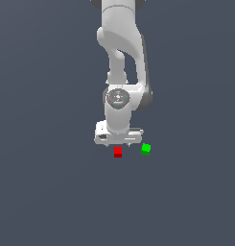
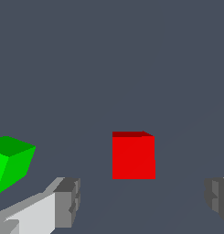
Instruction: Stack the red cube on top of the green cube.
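A: Hovering over the grey tabletop (image 1: 47, 192), the white arm carries its gripper (image 1: 118, 140) just above the red cube (image 1: 118, 152), near the tabletop's middle and well away from any edge.

B: So which step is this?

A: The approach to the pick, I judge. In the wrist view the gripper (image 2: 143, 201) is spread wide, one finger (image 2: 67, 201) on each side of the red cube (image 2: 133, 156), touching nothing and holding nothing.

B: What does the next move call for?

A: Lowering straight down until the pads flank the cube's side faces, then closing.

B: And the green cube?

A: The green cube (image 1: 146, 149) sits just beside the red one, towards the exterior view's right, apart from it.

B: Any long axis?

A: None; both are cubes. The red one sits square to the gripper, the green cube (image 2: 10, 162) slightly turned.
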Controlling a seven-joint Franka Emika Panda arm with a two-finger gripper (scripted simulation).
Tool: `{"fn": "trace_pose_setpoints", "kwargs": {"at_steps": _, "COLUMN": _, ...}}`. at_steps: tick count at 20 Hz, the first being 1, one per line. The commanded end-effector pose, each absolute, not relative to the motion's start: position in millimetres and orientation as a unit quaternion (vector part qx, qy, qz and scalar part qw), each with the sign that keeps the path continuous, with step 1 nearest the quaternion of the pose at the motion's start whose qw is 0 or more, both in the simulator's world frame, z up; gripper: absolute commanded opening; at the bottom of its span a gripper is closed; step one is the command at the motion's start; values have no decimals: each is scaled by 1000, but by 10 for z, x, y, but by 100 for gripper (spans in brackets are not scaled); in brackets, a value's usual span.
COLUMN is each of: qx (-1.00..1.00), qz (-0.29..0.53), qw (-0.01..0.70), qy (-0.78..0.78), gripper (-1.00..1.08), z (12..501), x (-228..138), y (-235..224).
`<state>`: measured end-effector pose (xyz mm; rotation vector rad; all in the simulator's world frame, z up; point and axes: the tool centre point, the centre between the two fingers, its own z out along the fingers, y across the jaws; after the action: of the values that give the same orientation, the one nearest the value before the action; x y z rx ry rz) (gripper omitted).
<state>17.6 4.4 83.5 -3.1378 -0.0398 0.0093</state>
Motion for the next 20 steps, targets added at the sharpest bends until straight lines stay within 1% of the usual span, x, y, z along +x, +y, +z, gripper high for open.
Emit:
{"fn": "trace_pose_setpoints", "kwargs": {"at_steps": 1, "qx": -1000, "qz": 1, "qw": 1, "qy": -16, "gripper": 100, "z": 751, "x": 216, "y": 39}}
{"fn": "trace_pose_setpoints", "kwargs": {"at_steps": 12, "qx": -1000, "qz": 1, "qw": 0, "qy": -18, "gripper": 100, "z": 664, "x": 243, "y": 36}}
{"fn": "trace_pose_setpoints", "kwargs": {"at_steps": 20, "qx": -1000, "qz": 0, "qw": 0, "qy": -18, "gripper": 100, "z": 321, "x": 237, "y": 36}}
